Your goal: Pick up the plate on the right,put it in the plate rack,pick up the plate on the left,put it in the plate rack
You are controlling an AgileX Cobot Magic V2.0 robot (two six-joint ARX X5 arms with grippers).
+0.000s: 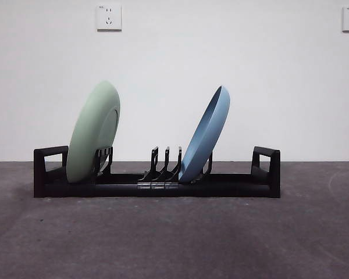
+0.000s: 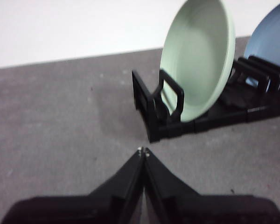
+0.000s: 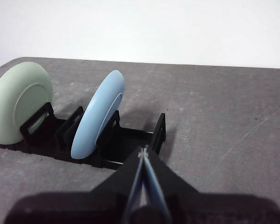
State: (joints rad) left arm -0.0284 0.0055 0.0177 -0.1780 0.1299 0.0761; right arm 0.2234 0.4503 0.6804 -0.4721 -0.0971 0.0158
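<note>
Black plastic plate rack (image 1: 157, 185) is sitting across the middle of the front view on the grey tabletop (image 1: 174, 238), loop handles at both ends. Green plate (image 1: 94, 132) is standing in the slots at the left end of the frame, leaning right, its lower rim tucked behind the left handle. Blue plate (image 1: 206, 136) is standing right of centre, also leaning right, resting against the divider prongs, with a few bare prongs between the two plates. Plates well apart, not touching. Neither arm is showing in the front view. Left gripper (image 2: 143, 151) is hovering over bare tabletop near the rack's green-plate end, jaws pressed together, nothing held. Right gripper (image 3: 143, 150) is hanging near the rack end by the blue plate, jaws also together and empty. Two wall sockets (image 1: 109, 17) are sitting at the top of the front view. Judging from this layout, both plates are already racked, so the placing steps look done and the task is sitting at its end. Next move probably calls for nothing more than both arms pulling clear without bumping the rack or tipping a leaning plate.
</note>
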